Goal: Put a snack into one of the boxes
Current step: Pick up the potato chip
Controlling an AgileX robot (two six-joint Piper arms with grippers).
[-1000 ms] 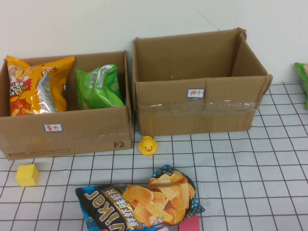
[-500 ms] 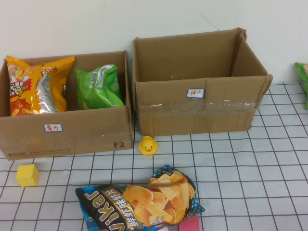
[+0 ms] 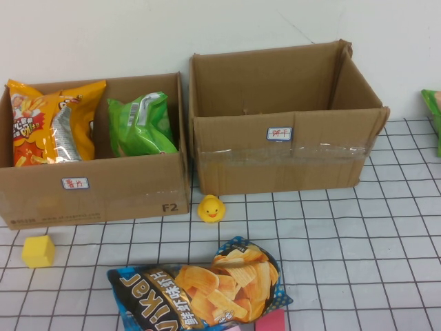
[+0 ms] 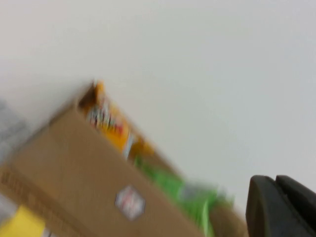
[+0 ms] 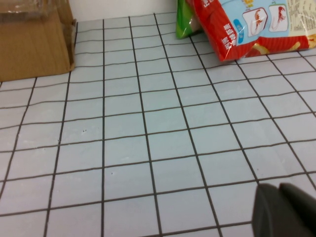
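Observation:
A blue bag of chips (image 3: 200, 289) lies flat at the front of the table. The left box (image 3: 96, 196) holds an orange snack bag (image 3: 52, 124) and a green snack bag (image 3: 141, 124). The right box (image 3: 289, 155) looks empty inside. Neither gripper shows in the high view. My left gripper (image 4: 281, 207) is shut and empty, up in the air facing the left box (image 4: 74, 168). My right gripper (image 5: 285, 210) is shut and empty, low over the bare gridded table, well short of a red and blue snack bag (image 5: 247, 24).
A yellow rubber duck (image 3: 211, 208) sits in front of the gap between the boxes. A yellow cube (image 3: 38, 251) lies at the front left. A pink object (image 3: 272, 321) peeks from under the chips. A green bag (image 3: 434, 114) lies at the right edge.

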